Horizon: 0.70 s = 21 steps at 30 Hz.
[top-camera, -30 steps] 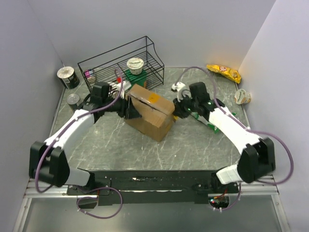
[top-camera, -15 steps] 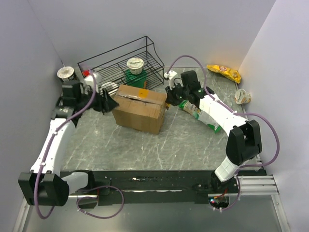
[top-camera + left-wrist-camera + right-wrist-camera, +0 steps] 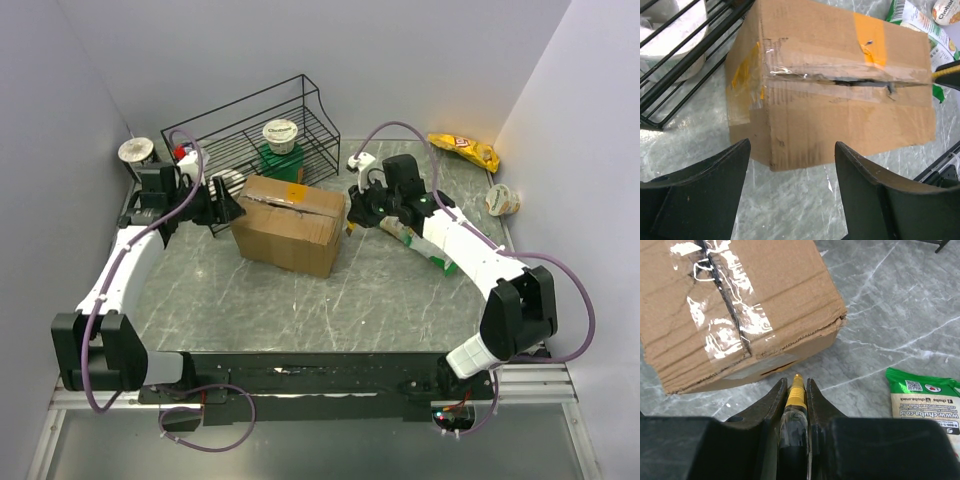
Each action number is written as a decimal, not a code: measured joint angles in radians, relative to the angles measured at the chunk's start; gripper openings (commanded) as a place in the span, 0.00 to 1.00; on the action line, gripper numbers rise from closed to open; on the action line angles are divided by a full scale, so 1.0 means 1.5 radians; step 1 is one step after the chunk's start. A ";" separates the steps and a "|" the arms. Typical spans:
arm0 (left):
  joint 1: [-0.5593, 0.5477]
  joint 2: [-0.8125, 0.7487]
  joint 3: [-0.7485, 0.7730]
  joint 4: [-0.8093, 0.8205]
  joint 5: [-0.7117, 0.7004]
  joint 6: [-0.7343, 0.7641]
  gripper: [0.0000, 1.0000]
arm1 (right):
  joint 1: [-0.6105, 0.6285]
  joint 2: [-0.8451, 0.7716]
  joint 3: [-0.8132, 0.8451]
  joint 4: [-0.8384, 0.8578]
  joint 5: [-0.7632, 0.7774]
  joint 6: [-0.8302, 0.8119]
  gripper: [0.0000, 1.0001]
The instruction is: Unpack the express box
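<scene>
So the cardboard box (image 3: 290,225) sits around the middle of the worktop (image 3: 330,300), right in front of the black wire rack (image 3: 250,130). The tape seam (image 3: 840,80) along its top looks slit. The left jaws are spread wide with nothing in them, and the box's left end is just ahead of the gap, not touching. The right jaws are pinched nearly closed on a yellow-tipped tool (image 3: 796,390), tip aimed at the bottom edge of the box's right end, seemingly just short of it. A green snack bag (image 3: 927,395) lies beside that arm.
</scene>
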 measured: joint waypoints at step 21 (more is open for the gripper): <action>-0.163 -0.066 -0.121 -0.059 0.214 0.069 0.73 | -0.044 0.028 0.036 0.025 0.012 -0.034 0.00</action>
